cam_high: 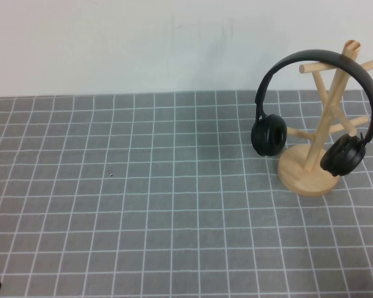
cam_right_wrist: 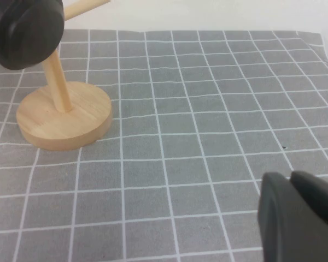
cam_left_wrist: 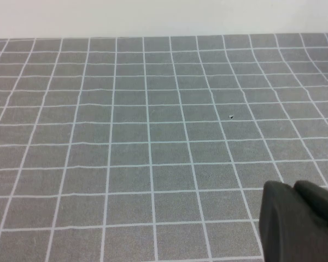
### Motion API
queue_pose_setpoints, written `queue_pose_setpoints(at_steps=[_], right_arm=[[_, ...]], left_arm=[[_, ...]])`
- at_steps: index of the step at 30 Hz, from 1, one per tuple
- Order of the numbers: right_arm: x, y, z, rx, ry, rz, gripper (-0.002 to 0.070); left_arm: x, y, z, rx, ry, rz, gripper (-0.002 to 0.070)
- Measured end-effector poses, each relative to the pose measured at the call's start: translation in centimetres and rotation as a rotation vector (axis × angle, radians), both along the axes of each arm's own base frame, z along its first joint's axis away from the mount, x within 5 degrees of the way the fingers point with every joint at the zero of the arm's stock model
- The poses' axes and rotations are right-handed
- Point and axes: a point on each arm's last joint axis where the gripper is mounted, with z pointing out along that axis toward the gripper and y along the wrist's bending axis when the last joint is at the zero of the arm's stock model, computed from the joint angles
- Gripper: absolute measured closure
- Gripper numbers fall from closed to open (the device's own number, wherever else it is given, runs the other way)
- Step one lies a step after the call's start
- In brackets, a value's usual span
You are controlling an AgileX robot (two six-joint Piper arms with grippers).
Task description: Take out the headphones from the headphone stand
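Headphones [cam_high: 317, 105] hang on stand [cam_high: 326, 133] — grey gridded mat [cam_high: 143, 205], grippers [cam_left_wrist: 300, 224] [cam_right_wrist: 298, 218] low.

The counter [cam_high: 143, 217], covered in a grey cloth with a white grid, carries only the headphone stand [cam_high: 308, 174], its round wooden base sitting flat near the far right, beside the wall.

The headphones [cam_high: 268, 133] hang on the headphone stand [cam_high: 311, 175], far right.
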Motion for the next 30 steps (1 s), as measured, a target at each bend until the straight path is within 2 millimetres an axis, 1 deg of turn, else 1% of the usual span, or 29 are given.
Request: queue_pose_setpoints(at_steps=[25,27,30], right_arm=[[0.02,-0.04,0.07,-0.013,-0.007,0.0,0.0685],[0.06,0.11,0.17,0.029,-0.022,0.004,0.0685],[0.18,0.54,0.51,0.197,-0.072,0.005,0.0685]], left_arm=[[0.0,0.0,0.0,0.0,0.0,0.0,0.0681],[0.0,0.0,0.0,0.0,0.0,0.0,0.0681],[0.0,0.0,0.0,0.0,0.0,0.0,0.0681]])
